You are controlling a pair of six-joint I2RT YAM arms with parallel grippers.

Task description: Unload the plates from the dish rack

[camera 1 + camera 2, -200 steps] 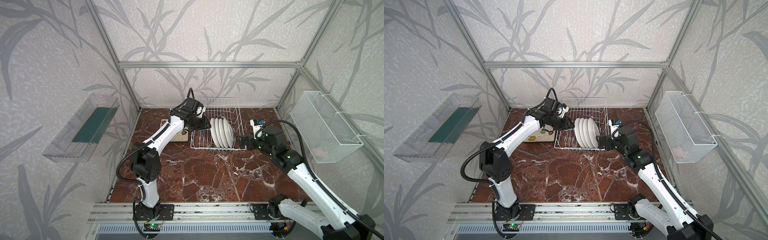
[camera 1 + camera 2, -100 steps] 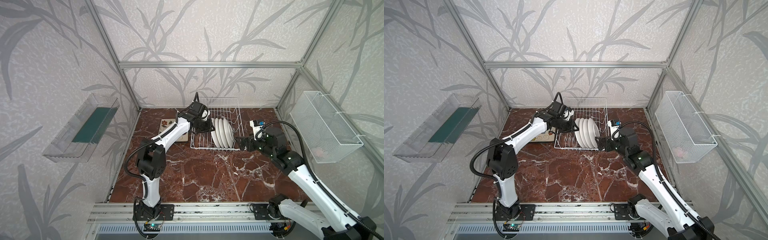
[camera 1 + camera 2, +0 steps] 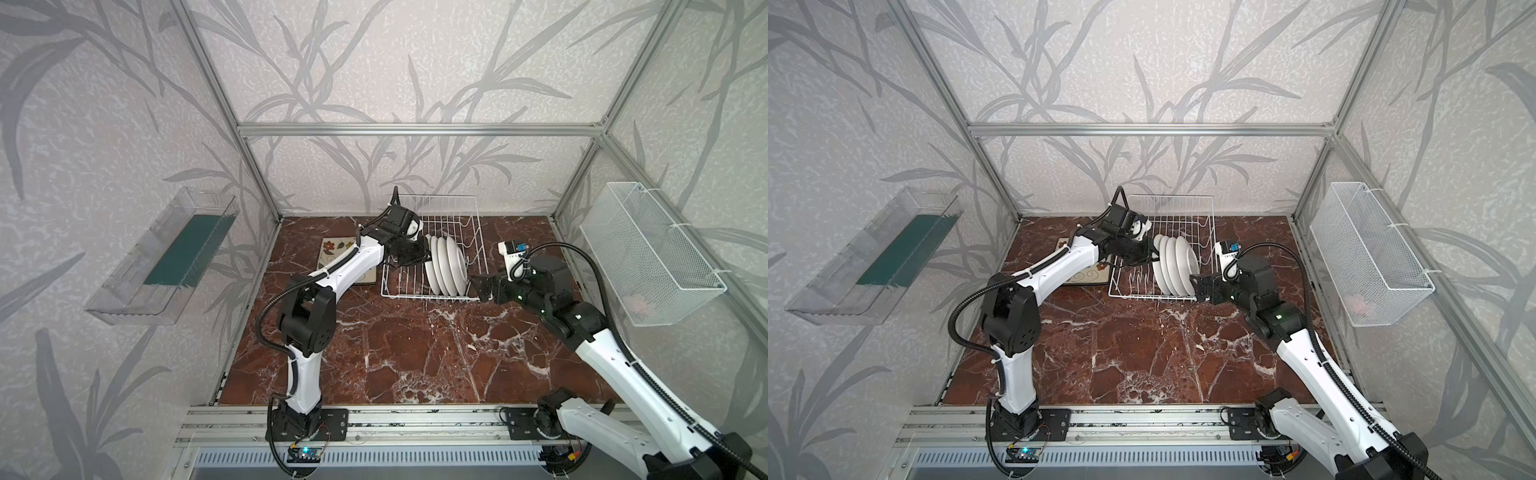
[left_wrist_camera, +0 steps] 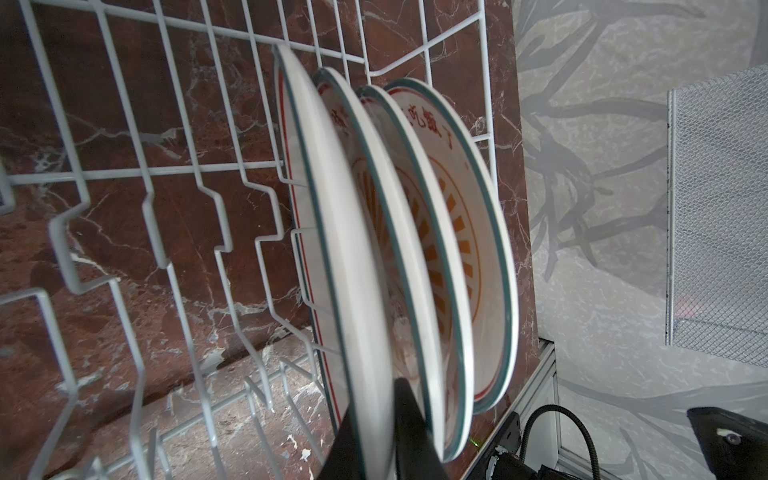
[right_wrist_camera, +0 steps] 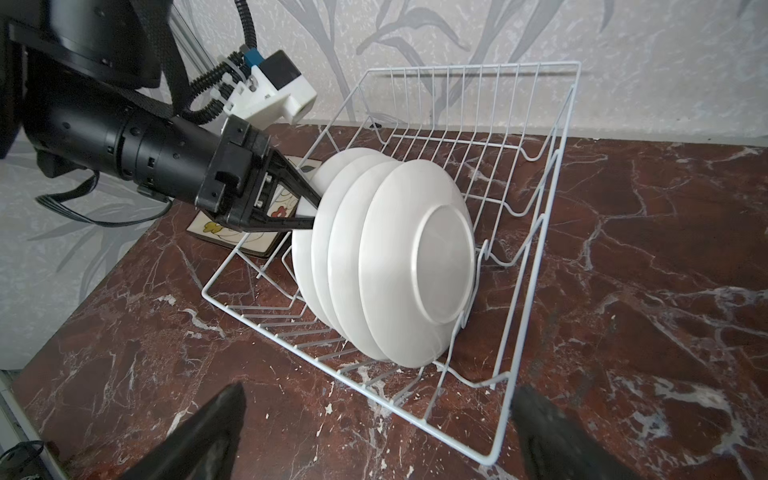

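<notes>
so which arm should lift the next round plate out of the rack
Left. The left tool is shut on the rim of the end round plate in the dish rack, on its own side. The right tool is open and empty, outside the rack's near corner.

Four round white plates [image 3: 446, 266] [image 3: 1174, 266] [image 5: 395, 266] are standing on edge in a close row between the tines of the white wire dish rack [image 3: 436, 208] [image 3: 1169, 208] [image 5: 536, 291], toward its front. Their plain backs are facing right, and their faces [image 4: 453, 216], with an orange sunburst, red characters and a thin green rim line, are facing left. The leftmost plate [image 4: 332, 216] is being pinched at its rim by the left gripper [image 5: 315, 214]. The rack is sitting on the table by the back wall. A square cream plate [image 3: 332, 249] [image 3: 1086, 276] [image 5: 232, 237] with coloured flowers is lying face up just beside the rack's left side.
</notes>
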